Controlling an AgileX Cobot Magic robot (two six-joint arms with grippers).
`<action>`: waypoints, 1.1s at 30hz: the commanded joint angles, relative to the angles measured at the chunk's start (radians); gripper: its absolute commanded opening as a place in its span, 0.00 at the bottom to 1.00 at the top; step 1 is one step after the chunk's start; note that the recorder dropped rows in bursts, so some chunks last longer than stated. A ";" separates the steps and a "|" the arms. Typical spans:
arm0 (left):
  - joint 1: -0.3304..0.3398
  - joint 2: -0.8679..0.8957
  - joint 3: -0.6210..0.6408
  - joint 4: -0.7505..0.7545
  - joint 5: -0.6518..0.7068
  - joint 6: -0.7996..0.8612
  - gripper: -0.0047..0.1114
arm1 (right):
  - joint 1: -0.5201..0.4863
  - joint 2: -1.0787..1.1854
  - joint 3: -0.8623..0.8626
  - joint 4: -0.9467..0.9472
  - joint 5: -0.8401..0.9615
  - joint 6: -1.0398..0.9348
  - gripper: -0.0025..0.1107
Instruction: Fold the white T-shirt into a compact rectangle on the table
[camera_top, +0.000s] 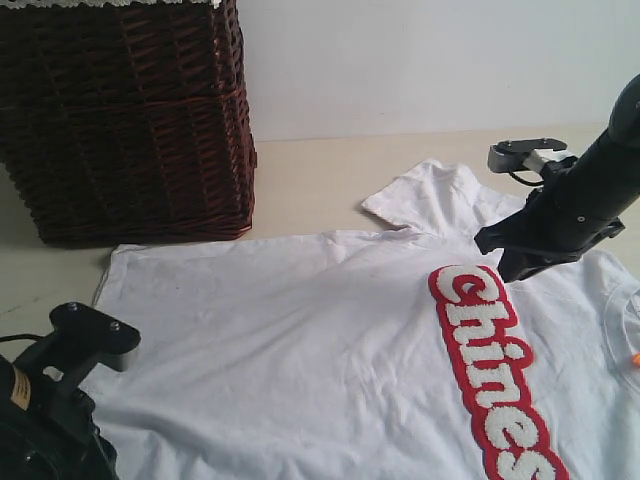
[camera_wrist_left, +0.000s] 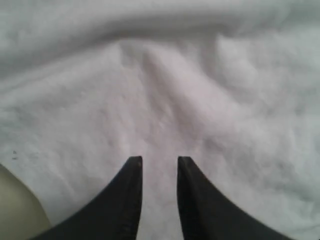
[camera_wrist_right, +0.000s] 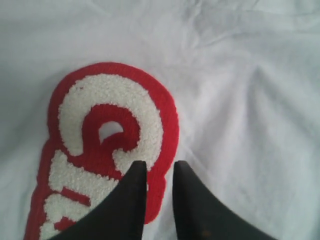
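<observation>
One limp, light white T-shirt (camera_top: 300, 340) lies spread on the counter (camera_top: 310, 185), its far edge just in front of the wicker basket (camera_top: 130, 110). I judge it will sag and slide, so seams or sleeve edges suit gripping best. Both pincers are narrowly spread, pinching nothing. The left pincer (camera_wrist_left: 160, 162) hangs close over plain cloth. The right pincer (camera_wrist_right: 160, 167) hangs over the red lettering (camera_top: 490, 360), well away from the basket.

Pale beige table (camera_top: 310, 185) carrying a white T-shirt (camera_top: 300, 340) spread flat across the lower frame, and a dark wicker basket (camera_top: 130, 120) at upper left.
</observation>
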 joint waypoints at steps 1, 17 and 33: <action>-0.004 -0.030 -0.053 0.145 -0.008 0.021 0.40 | -0.004 -0.004 0.000 0.030 0.028 -0.008 0.28; -0.004 0.081 -0.204 0.978 0.196 0.184 0.90 | -0.004 -0.004 0.000 0.062 0.042 -0.008 0.34; 0.331 0.112 -0.250 0.107 0.210 1.190 0.90 | -0.004 -0.004 -0.002 0.058 0.047 -0.042 0.34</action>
